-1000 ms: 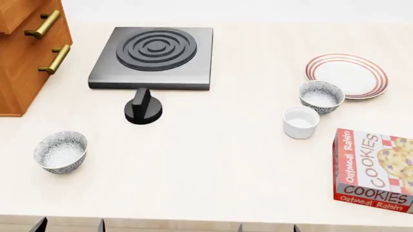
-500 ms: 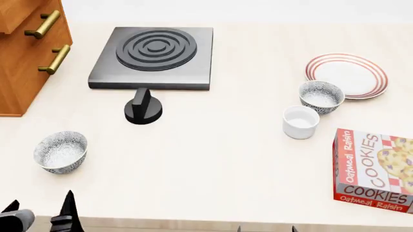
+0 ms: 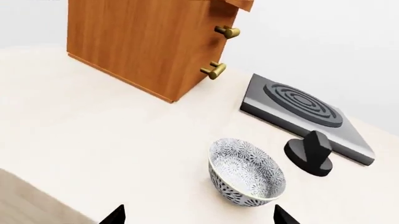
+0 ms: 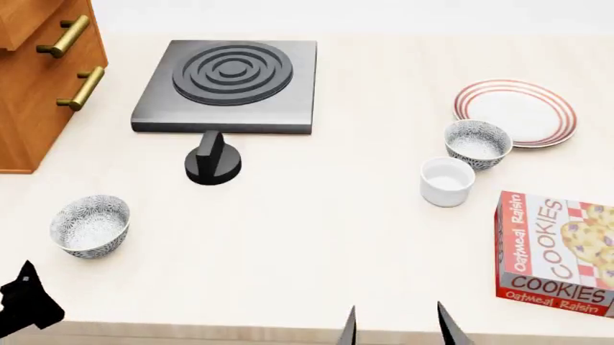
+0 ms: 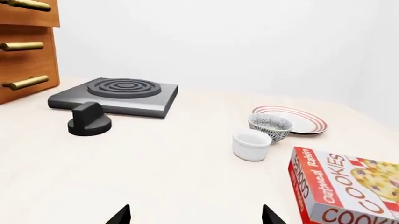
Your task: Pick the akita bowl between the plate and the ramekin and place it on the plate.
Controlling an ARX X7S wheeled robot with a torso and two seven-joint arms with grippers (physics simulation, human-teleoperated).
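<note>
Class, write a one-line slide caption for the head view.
Akita bowl sits between plate and ramekin; right gripper enters open.

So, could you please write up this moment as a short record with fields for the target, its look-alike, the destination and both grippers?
target: akita bowl, upright, between the plate and the ramekin
destination: plate, nothing on it
look-alike: second speckled bowl at the counter's near left, short of the stove knob
nearby: cookie box right of the ramekin
left gripper: jaws open, empty, near the second bowl
right gripper: jaws open, empty, well short of the target
progress: no grasp yet
</note>
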